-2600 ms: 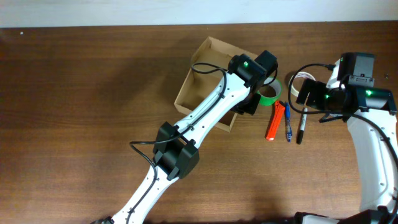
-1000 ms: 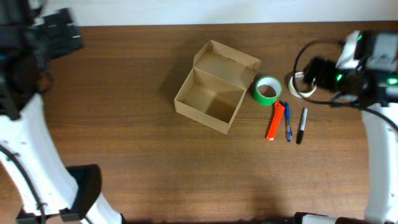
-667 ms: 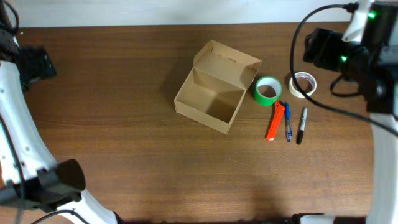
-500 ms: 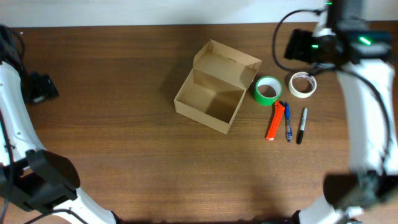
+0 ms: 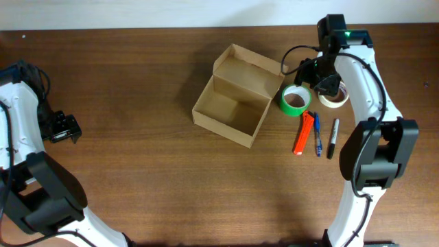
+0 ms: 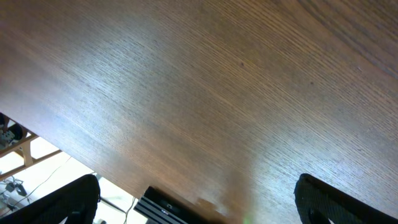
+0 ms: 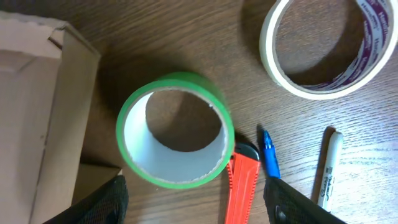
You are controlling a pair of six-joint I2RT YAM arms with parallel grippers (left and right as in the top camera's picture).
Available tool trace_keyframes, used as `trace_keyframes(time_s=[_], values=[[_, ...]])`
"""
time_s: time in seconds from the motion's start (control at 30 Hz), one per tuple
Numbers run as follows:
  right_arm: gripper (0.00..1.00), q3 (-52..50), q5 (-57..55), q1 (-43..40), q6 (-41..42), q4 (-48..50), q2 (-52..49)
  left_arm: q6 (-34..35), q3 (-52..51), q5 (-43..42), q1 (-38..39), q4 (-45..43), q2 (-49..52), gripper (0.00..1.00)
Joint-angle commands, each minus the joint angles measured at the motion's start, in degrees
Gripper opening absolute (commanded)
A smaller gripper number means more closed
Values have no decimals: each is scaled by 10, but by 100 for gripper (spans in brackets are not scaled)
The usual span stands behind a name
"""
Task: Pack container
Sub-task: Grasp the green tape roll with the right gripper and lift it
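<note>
The container [image 5: 232, 101], a tan cardboard box, stands open and empty at the table's middle, its lid flap [image 5: 250, 67] tilted back. In the right wrist view its corner [image 7: 37, 93] fills the left edge. A green tape roll [image 5: 295, 100] lies flat just right of it. My right gripper [image 5: 314, 74] hovers above that roll [image 7: 174, 130], open, its fingertips [image 7: 102, 202] straddling the roll's near side without touching it. Far to the left my left gripper [image 5: 63, 128] is open over bare wood [image 6: 205, 205], holding nothing.
A white tape roll [image 5: 334, 95] lies right of the green one. An orange cutter [image 5: 303, 133], a blue pen [image 5: 317, 134] and a black marker [image 5: 333, 138] lie side by side below them. The table's left edge [image 6: 74, 158] shows under my left gripper.
My left arm has pulled away from the box to the far left of the table. My right arm has swung in from the right and now hangs over the green roll.
</note>
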State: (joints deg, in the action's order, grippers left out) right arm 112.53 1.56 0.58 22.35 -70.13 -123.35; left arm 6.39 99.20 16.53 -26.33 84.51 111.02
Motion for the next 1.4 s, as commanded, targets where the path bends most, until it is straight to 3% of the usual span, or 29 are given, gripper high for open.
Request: trace_keyframes(time_s=[0.0,0.43,0.6,0.7,0.73,1.03,1.37], values=[[71,1,-35,4,23,3,-23,-9,-2,2,-2,-1,-3,100],[69,-23,-53,4,33,11,-83,-9,-2,2,-2,-1,-3,100],[50,-53,-53,4,37,33,-92,-9,-2,2,-2,-1,-3,100],[12,-69,-53,4,48,49,-92,-9,-2,2,-2,-1,-3,100],[4,-71,-53,4,53,50,-92,-9,-2,2,-2,-1,-3,100],[4,-31,-48,-9,56,38,-64,-9,-2,2,-2,-1,-3,100],[4,156,-28,-32,-16,-6,123,-9,-2,2,-2,-1,-3,100]])
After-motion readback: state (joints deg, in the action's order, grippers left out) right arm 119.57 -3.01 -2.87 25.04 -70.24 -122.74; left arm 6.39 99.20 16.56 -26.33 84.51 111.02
